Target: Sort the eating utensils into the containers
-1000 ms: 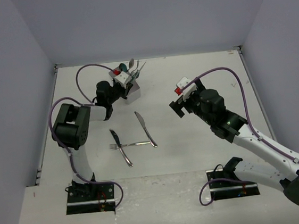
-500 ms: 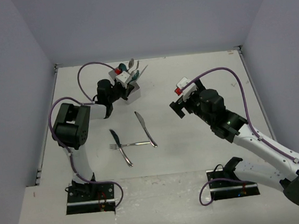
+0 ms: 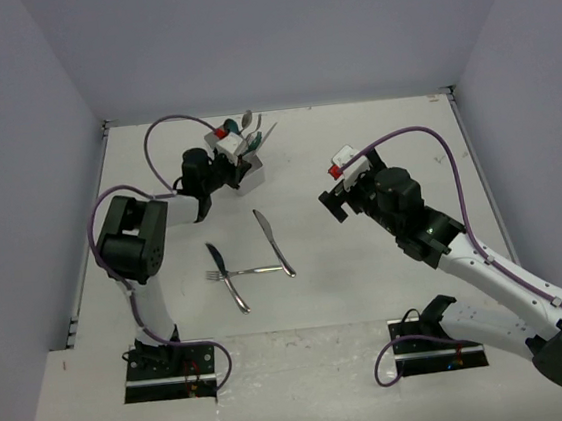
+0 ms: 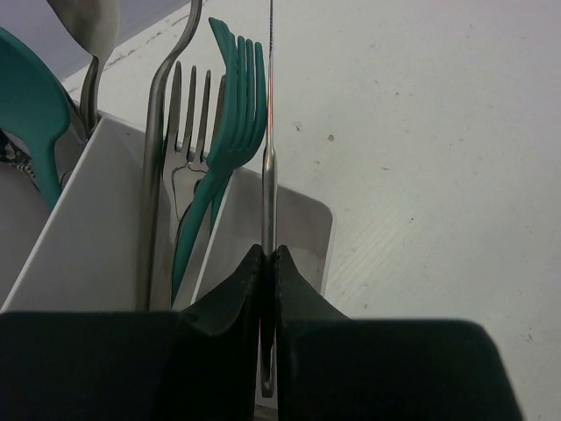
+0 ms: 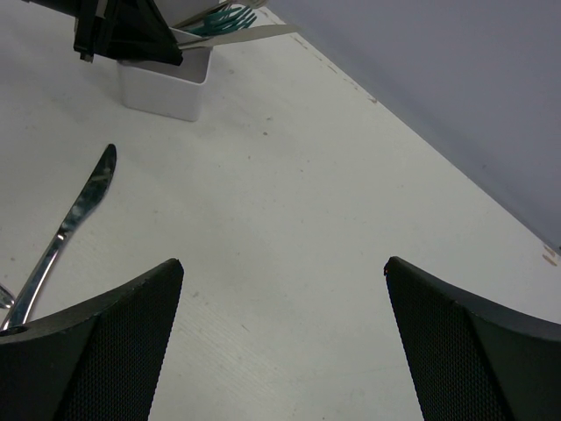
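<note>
So the left gripper (image 4: 270, 263) was pinched tight on a silver knife (image 4: 269, 175), edge-on over the end compartment of the white organiser (image 4: 308, 230), beside the teal fork (image 4: 230, 132). Its lower end showed below the fingers. That wrist had nudged closer since a second ago. Mid-table, the loose knives (image 3: 275, 242) and silver fork (image 3: 250, 270) hadn't budged. The right gripper (image 5: 282, 267) hung spread wide, same spot.

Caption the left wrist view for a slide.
Left pincer shut on a slim metal utensil at the white organiser's end compartment; a teal fork stands in the next one.
</note>
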Controlling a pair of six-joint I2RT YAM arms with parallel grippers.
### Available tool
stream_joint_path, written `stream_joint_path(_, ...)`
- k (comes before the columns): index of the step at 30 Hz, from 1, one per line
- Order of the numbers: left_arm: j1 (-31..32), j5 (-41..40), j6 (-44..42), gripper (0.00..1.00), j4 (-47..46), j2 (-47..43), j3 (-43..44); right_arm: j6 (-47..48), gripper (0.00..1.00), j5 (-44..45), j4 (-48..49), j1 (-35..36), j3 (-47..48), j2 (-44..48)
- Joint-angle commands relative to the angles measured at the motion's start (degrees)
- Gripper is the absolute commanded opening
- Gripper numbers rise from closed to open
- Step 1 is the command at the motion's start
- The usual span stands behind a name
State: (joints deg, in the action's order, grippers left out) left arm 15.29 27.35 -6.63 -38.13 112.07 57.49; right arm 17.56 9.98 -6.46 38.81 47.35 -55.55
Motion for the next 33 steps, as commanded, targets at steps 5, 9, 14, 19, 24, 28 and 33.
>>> stream_joint_path(5,-0.44,-0.64,-0.05,0.25,1.65,-4.67,0.34,-0.42,0.99,0.4,0.22,-0.31,1.95,0.09)
stream_joint_path(9,-0.35,-1.34,-0.83,0.32,2.53,-5.2,0.69,-0.07,0.99,0.04,0.22,-0.31,2.04,-0.09)
stream_joint_path(14,-0.35,-1.25,-2.06,0.35,5.08,-5.81,1.48,0.1,0.99,-0.05,0.31,-0.4,1.95,-0.26)
stream_joint_path(19,-0.08,-0.2,-1.98,0.45,7.02,-10.02,1.66,-0.25,0.99,-0.75,0.92,-0.31,2.39,-0.79)
stream_joint_path(24,0.97,0.07,-0.31,1.0,10.07,-19.42,2.7,-0.86,0.99,-1.19,1.89,-0.4,2.13,-0.44)
stream_joint_path(28,1.5,-2.21,6.26,1.0,17.11,-24.87,6.74,-3.4,0.99,-1.18,5.39,-0.31,0.73,0.88)
stream_joint_path(33,1.59,-11.59,26.74,1.0,29.55,-27.08,12.81,-12.71,0.99,0.47,9.62,-0.31,-1.65,0.71)
